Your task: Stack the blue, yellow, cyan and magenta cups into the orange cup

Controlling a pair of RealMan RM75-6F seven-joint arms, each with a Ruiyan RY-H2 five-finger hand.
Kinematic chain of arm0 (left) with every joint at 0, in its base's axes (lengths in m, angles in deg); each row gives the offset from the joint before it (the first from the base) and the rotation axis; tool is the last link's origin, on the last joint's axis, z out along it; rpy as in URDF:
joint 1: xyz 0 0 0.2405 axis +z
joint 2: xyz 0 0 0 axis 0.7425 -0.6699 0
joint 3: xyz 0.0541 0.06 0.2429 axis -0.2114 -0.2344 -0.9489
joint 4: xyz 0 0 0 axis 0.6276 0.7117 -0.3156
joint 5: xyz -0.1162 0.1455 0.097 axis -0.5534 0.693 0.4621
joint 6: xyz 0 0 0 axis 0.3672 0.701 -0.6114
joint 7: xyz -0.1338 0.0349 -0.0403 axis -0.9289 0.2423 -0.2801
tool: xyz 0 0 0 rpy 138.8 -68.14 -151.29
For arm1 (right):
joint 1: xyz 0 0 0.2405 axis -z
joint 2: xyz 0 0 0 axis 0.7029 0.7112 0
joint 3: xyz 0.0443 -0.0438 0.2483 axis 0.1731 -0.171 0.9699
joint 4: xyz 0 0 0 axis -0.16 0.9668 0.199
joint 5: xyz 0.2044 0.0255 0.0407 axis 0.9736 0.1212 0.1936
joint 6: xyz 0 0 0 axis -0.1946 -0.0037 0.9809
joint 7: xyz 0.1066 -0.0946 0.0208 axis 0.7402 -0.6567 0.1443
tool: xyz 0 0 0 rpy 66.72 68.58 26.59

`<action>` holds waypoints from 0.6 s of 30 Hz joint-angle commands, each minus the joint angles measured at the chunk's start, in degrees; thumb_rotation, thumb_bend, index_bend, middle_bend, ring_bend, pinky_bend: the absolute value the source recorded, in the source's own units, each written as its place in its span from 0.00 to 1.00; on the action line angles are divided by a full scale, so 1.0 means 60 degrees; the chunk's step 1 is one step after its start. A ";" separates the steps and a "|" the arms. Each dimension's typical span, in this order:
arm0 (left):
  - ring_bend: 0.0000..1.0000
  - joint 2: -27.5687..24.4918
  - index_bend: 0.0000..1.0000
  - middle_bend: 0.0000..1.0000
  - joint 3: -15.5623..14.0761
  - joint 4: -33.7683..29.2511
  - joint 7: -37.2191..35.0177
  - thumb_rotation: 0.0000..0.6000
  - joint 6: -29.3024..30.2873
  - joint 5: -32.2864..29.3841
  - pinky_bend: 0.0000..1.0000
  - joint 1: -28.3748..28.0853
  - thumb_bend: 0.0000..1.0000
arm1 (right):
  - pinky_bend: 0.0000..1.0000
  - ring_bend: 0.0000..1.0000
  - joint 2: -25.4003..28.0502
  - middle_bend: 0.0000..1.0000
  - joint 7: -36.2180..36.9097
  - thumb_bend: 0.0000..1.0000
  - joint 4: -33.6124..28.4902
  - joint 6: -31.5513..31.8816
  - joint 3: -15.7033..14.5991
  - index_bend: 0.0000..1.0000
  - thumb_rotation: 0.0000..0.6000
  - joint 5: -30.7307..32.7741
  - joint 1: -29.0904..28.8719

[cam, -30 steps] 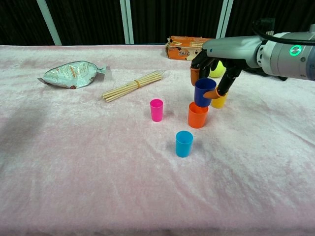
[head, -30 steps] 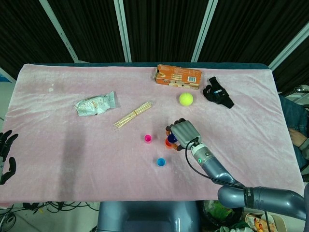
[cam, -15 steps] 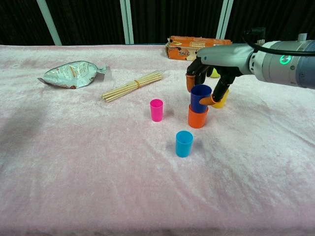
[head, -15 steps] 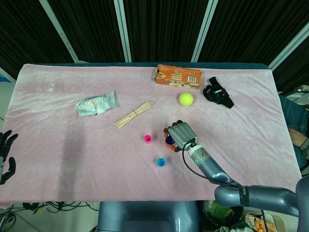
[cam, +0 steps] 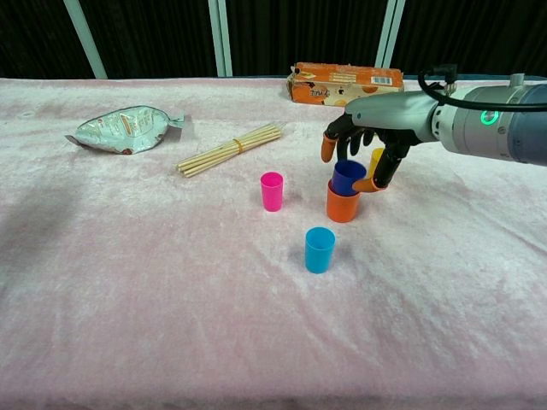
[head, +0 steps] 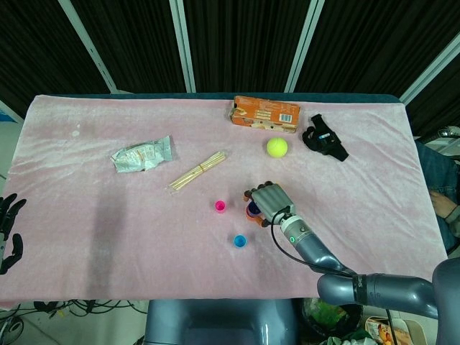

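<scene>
Right of centre in the chest view, the right hand [cam: 363, 147] arches over the blue cup [cam: 347, 178], its orange-tipped fingers [cam: 369, 184] spread open, the index finger clear of the rim; it appears to have let go of the cup. The blue cup sits partly sunk into the orange cup [cam: 341, 203], mouth up, its long axis close to vertical and in line with the cup below.

To finish this step well, I would judge that the hand should press the blue cup straight down along that axis until it seats, then keep the fingers clear when lifting, so that the nested pair is neither tipped nor dragged across the pink cloth. A sideways pull on lifting looks the likeliest fault, since the orange cup is light and stands free.

Just behind the hand, part of the yellow cup [cam: 376, 159] shows, upright as far as can be seen. Left of the stack stands the magenta cup [cam: 272, 190], mouth up; toward the bottom of the frame stands the cyan cup [cam: 319, 249], also mouth up. All three are apart from the stack.

At the far left edge of the head view the left hand [head: 8, 231] hangs beside the table [head: 108, 237], fingers apart, holding nothing.
</scene>
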 commanded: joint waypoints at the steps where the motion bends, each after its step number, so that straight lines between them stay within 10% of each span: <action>1: 0.00 0.0002 0.09 0.03 0.0000 0.0001 -0.0010 1.00 0.0005 0.0006 0.01 0.0000 0.71 | 0.21 0.19 0.0069 0.13 -0.0070 0.19 -0.0023 0.0064 -0.0018 0.17 1.00 0.0176 -0.0062; 18: 0.00 0.0046 0.09 0.03 -0.0030 0.0006 0.0092 1.00 -0.0059 0.0022 0.01 -0.0021 0.71 | 0.21 0.19 -0.0090 0.22 0.0692 0.19 0.1321 -0.0075 -0.0010 0.21 1.00 0.0243 0.0080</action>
